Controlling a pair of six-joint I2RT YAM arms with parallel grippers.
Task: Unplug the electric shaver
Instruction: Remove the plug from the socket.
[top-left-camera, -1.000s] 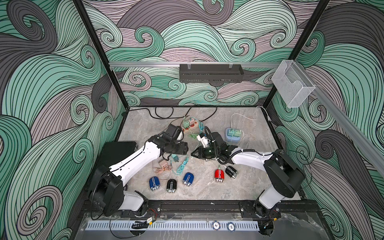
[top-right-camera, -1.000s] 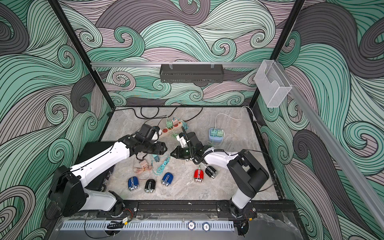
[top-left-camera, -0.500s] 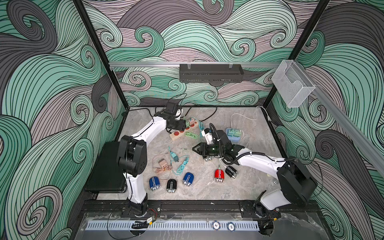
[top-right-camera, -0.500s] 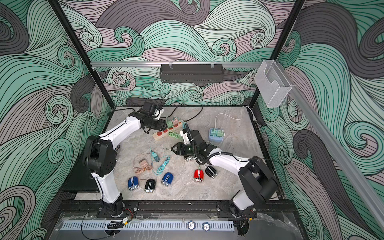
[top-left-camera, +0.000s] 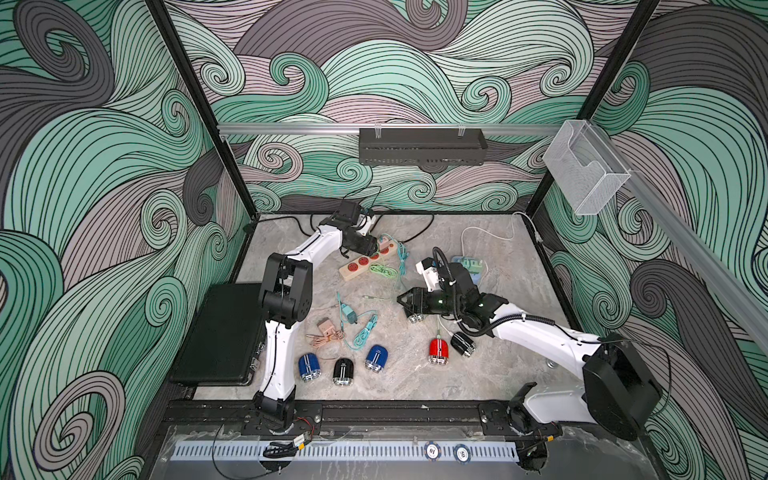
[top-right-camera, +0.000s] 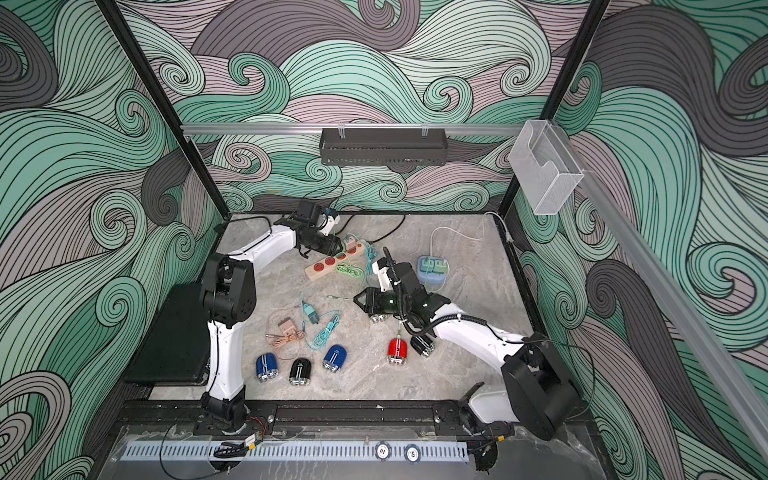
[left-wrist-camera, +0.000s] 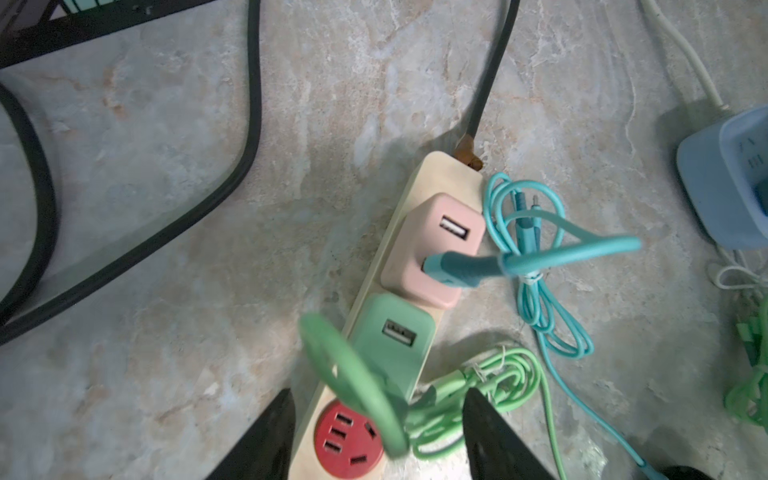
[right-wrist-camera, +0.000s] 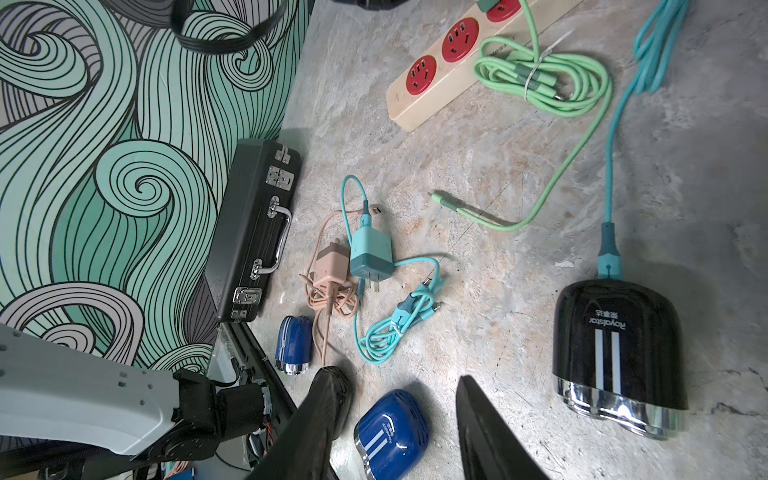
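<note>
A black electric shaver (right-wrist-camera: 619, 345) lies on the stone table with a teal cable (right-wrist-camera: 611, 166) plugged into its end. In a top view only its chrome heads (top-left-camera: 417, 318) peek out under my right gripper (top-left-camera: 405, 300). That cable runs to a pink adapter (left-wrist-camera: 432, 249) on the beige power strip (left-wrist-camera: 440, 174). In the right wrist view my right gripper (right-wrist-camera: 399, 399) hangs open above the table and holds nothing. My left gripper (left-wrist-camera: 378, 419) is open, straddling the strip at a red socket next to the green adapter (left-wrist-camera: 395, 340).
A loose green cable end (right-wrist-camera: 440, 197) lies beside the strip. Other shavers sit nearer the front: blue (top-left-camera: 308, 366), black (top-left-camera: 343, 370), blue (top-left-camera: 376, 358), red (top-left-camera: 438, 351), black (top-left-camera: 462, 344). Loose chargers (top-left-camera: 347, 311), a black case (top-left-camera: 220, 332) and a blue socket block (top-left-camera: 469, 266) also stand here.
My left arm has swung from the table's middle to the power strip at the back. My right gripper has opened and risen a little.
</note>
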